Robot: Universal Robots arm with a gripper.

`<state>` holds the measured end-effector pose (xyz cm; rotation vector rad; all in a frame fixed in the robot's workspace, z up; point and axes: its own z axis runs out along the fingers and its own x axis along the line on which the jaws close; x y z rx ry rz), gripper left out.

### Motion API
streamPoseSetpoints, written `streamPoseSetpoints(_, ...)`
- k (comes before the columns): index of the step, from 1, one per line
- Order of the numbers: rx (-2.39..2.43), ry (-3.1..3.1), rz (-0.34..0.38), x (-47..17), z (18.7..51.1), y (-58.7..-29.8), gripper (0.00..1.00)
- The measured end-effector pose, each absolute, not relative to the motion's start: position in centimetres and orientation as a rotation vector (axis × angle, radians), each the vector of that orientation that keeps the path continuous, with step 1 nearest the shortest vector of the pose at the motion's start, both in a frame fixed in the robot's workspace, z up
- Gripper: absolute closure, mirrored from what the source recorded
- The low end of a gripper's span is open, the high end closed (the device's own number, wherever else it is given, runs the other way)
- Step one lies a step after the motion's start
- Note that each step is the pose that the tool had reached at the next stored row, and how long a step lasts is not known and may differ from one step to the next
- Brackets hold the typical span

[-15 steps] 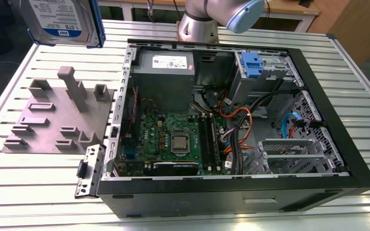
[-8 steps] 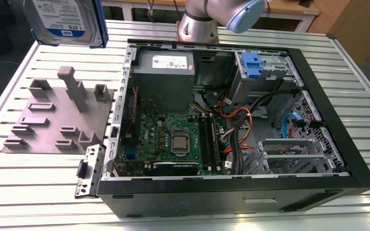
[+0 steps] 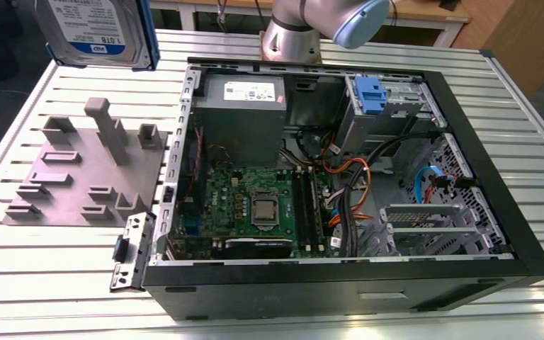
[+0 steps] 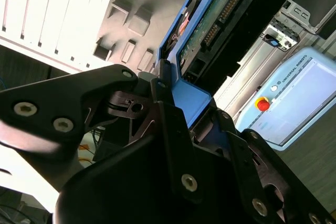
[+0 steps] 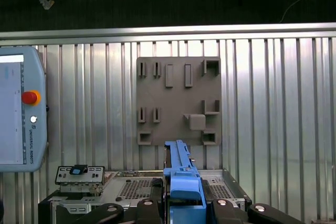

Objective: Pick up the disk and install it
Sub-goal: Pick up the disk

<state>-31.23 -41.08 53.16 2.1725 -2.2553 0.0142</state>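
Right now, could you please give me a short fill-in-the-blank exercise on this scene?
The claw grips the disk by its ____ carrier frame.
The grey fixture plate lies at the exterior view's ____ of the computer case.
The pendant's large round button is ____.
Missing words: blue; left; red.

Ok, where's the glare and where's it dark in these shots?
Exterior view: slats of the table glare white, the computer case interior is shadowed. Second wrist view: slats blown out, the gripper dark around the disk. First wrist view: even light.
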Motion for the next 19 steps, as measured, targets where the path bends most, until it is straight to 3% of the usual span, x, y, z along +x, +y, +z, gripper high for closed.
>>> streamPoseSetpoints(19, 2.172, -2.255, 0.014, -30.6, 53.1, -42.4, 0.64)
